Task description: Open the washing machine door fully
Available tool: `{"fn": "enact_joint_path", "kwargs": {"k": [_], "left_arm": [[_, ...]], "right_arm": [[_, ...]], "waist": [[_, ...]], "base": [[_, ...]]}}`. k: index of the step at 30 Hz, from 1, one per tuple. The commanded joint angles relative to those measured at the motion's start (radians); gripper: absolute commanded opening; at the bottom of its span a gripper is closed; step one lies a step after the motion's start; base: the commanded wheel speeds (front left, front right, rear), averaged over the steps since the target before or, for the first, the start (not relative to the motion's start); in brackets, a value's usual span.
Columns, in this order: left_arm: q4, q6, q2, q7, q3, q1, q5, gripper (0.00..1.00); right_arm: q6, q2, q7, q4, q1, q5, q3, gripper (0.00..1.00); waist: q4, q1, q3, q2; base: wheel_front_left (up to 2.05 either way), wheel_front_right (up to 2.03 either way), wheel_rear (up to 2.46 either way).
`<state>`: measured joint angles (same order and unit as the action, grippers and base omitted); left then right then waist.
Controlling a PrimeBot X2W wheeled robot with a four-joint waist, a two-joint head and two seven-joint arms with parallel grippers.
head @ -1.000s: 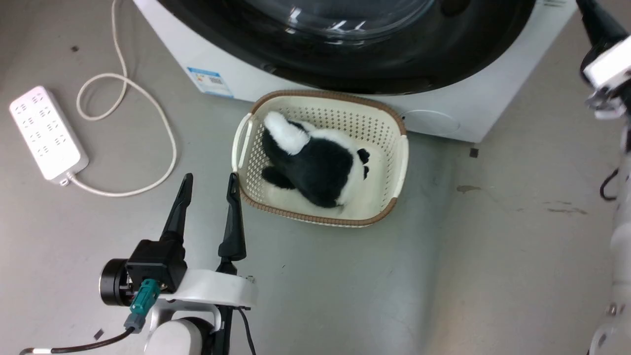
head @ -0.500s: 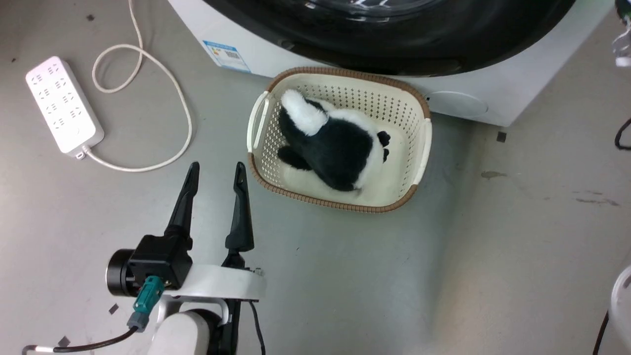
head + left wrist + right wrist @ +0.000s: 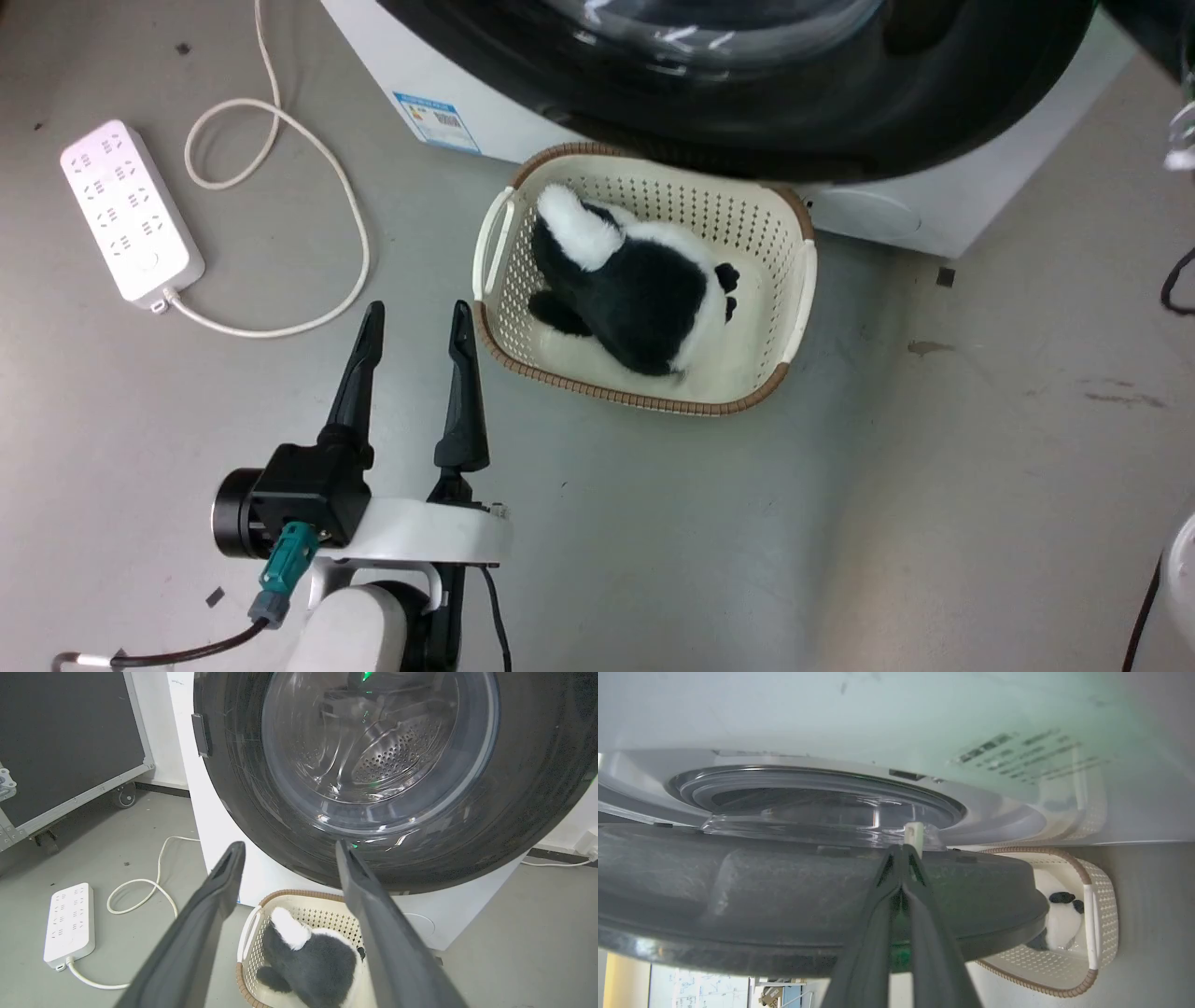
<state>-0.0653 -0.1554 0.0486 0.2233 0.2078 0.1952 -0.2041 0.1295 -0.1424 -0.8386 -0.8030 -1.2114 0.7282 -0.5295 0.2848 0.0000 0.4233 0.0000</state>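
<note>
The washing machine door (image 3: pixel 747 103) is a glossy black disc with a clear glass bowl (image 3: pixel 373 746), and it stands slightly ajar from the white washing machine (image 3: pixel 934 205). In the right wrist view I look along the gap between the door (image 3: pixel 738 896) and the machine front (image 3: pixel 831 718). There my right gripper (image 3: pixel 902 847) is shut, its tips against the door's inner edge beside a small white latch (image 3: pixel 915 833). My left gripper (image 3: pixel 417 308) hangs open over the floor, left of the basket, holding nothing. Its fingers (image 3: pixel 215 891) point toward the machine.
A cream perforated basket (image 3: pixel 644 401) holding a black-and-white plush toy (image 3: pixel 635 289) sits on the floor just under the door. A white power strip (image 3: pixel 131 215) and its looped cable (image 3: pixel 327 215) lie to the left. A black wheeled case (image 3: pixel 70 742) stands further left.
The head camera has shifted. The door's lower rim now overlaps the basket's far rim, which it did not before. The left gripper stays open in place.
</note>
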Motion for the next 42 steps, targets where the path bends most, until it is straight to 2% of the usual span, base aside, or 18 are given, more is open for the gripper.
{"fn": "enact_joint_path", "kwargs": {"k": [1,4,5,9,12,14,21,28,33,39,40,41,42], "left_arm": [[0.002,-0.004,0.001,0.011,0.002,0.009,-0.006,1.0],[0.008,-0.004,0.001,0.017,0.003,0.004,-0.01,1.0],[0.015,-0.003,0.002,0.024,0.004,-0.001,-0.012,1.0],[0.026,0.001,0.002,0.032,0.002,-0.014,-0.014,1.0],[0.04,0.007,0.002,0.038,0.003,-0.034,-0.015,1.0],[0.047,0.009,0.002,0.038,0.003,-0.05,-0.018,1.0],[0.061,0.023,0.002,0.038,-0.002,-0.102,-0.013,1.0],[0.066,0.043,0.002,0.038,-0.005,-0.151,0.008,1.0],[0.07,0.059,0.002,0.038,-0.014,-0.186,0.019,1.0],[0.068,0.066,0.002,0.038,-0.024,-0.201,0.025,1.0],[0.068,0.066,0.002,0.038,-0.027,-0.202,0.025,1.0],[0.067,0.066,0.002,0.038,-0.031,-0.204,0.021,1.0],[0.071,0.068,0.002,0.038,-0.034,-0.207,0.01,1.0]], "right_arm": [[0.001,0.023,-0.026,-0.012,0.004,0.022,-0.007,0.0],[0.001,0.045,-0.086,0.005,0.037,0.039,-0.013,0.0],[0.001,0.066,-0.141,0.025,0.072,0.06,-0.023,0.0],[0.001,0.085,-0.212,0.063,0.134,0.1,-0.023,0.0],[0.001,0.091,-0.252,0.084,0.194,0.163,-0.027,0.0],[0.001,0.091,-0.272,0.083,0.243,0.231,0.009,0.0],[0.001,0.092,-0.259,0.124,0.435,0.469,0.249,0.0],[0.001,0.092,-0.178,0.245,0.617,0.68,0.553,0.0],[0.001,0.092,-0.094,0.322,0.701,0.743,0.71,0.0],[0.001,0.092,-0.005,0.366,0.724,0.75,0.776,0.0],[0.001,0.092,0.02,0.371,0.725,0.735,0.769,0.62],[0.001,0.092,0.042,0.377,0.725,0.72,0.761,1.0],[0.001,0.09,0.063,0.39,0.727,0.706,0.751,1.0]], "waist": [[-0.002,0.0,-0.011,0.0],[-0.004,0.0,-0.03,0.0],[-0.002,0.0,-0.051,0.0],[0.002,0.0,-0.09,0.0],[0.011,0.0,-0.13,0.0],[0.017,0.0,-0.158,0.0],[0.027,0.0,-0.232,0.0],[0.039,0.0,-0.276,0.0],[0.054,0.0,-0.284,0.0],[0.058,0.0,-0.284,0.0],[0.056,0.0,-0.286,0.0],[0.053,0.0,-0.289,0.0],[0.049,0.0,-0.294,0.0]], "base": [[0.0,0.0,0.0],[0.0,0.0,0.0],[0.0,0.0,0.0],[0.0,0.0,0.0],[0.0,0.0,0.0],[0.0,0.0,0.0],[0.0,0.0,0.0],[0.0,0.0,0.0],[0.0,0.0,0.0],[0.0,0.0,0.0],[0.0,0.0,0.0],[0.0,0.0,0.0],[0.0,0.0,0.0]]}}
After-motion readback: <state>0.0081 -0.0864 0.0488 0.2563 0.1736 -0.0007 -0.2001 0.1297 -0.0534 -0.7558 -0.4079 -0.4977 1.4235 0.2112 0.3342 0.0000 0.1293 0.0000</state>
